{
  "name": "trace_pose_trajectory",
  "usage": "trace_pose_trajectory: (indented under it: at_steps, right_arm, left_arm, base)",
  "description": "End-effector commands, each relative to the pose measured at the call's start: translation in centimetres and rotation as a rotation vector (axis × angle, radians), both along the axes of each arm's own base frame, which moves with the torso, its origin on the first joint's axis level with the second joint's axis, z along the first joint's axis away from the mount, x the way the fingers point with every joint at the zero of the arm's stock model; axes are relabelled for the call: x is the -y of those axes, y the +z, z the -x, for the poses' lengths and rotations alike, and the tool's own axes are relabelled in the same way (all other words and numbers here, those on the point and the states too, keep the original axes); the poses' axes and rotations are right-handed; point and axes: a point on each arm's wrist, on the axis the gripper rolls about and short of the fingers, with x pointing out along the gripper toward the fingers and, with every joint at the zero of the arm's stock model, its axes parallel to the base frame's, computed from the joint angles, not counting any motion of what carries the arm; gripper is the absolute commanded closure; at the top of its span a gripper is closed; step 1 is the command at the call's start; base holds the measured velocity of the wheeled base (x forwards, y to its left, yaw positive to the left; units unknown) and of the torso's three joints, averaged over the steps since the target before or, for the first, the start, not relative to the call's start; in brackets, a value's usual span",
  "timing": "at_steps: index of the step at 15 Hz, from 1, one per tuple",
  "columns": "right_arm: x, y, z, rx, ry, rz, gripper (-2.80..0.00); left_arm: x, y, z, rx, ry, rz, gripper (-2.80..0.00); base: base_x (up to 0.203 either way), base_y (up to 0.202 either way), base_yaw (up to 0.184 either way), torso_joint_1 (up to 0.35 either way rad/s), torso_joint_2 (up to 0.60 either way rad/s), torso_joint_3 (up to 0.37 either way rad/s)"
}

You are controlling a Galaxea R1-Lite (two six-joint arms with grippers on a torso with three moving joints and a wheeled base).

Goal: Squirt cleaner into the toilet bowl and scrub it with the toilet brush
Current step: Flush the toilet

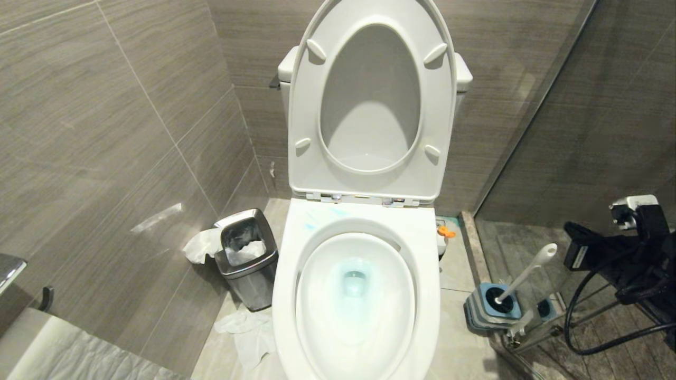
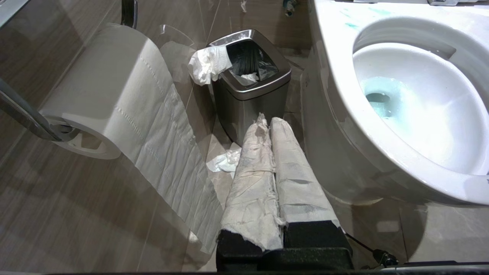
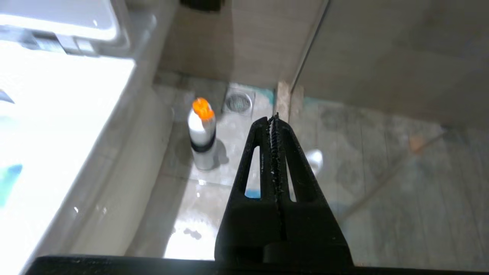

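So the cleaner [image 1: 355,279] is already in there: pale turquoise tint pooled at the bottom of the toilet bowl [image 1: 422,248], plus a couple of blue smears on the back of the rim near the hinges, so I'd call the squirt part done and the scrubbing not started. Seat and lid are both flipped up against the tank, which makes sense since it leaves the whole bowl open for a brush. The one toilet brush [image 1: 523,278] sits in its square blue-and-grey base on the floor to the right of the bowl, handle leaning up and out, nothing touching it. One cleaner bottle [image 3: 202,133] with an orange cap stands upright on the floor just beside the toilet's right side, near the floor drain [image 3: 238,102]. The right gripper [image 3: 276,126] hangs above that patch of floor with its jaws pressed together on nothing, so my guess is the brush is next. The left gripper [image 2: 267,124] is parked low on the other side, paper-wrapped jaws closed and empty, pointing at the one steel bin [image 2: 250,82], with one toilet roll [image 2: 110,88] on the wall holder and a few loose tissue scraps [image 2: 225,162] on the floor.
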Motion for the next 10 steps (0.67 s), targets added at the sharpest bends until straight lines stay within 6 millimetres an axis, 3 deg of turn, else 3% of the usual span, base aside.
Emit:
trace_pose_trajectory:
  at_steps: [1, 4, 10]
  right_arm:
    - [-0.1, 4.3, -0.2, 0.080, 0.005, 0.008, 0.00]
    - [-0.9, 10.4, -0.4, 0.111, 0.035, 0.001, 0.00]
    - [-5.0, 21.4, -0.2, 0.263, 0.110, 0.021, 0.00]
  left_arm:
    - [0.0, 0.0, 0.0, -0.001, 0.000, 0.000, 0.00]
    - [0.0, 0.0, 0.0, -0.002, -0.001, 0.000, 0.00]
    - [0.0, 0.0, 0.0, -0.002, -0.001, 0.000, 0.00]
  base:
    - [0.000, 0.000, 0.000, 0.000, 0.00, 0.000]
    - [0.000, 0.000, 0.000, 0.000, 0.00, 0.000]
    - [0.000, 0.000, 0.000, 0.000, 0.00, 0.000]
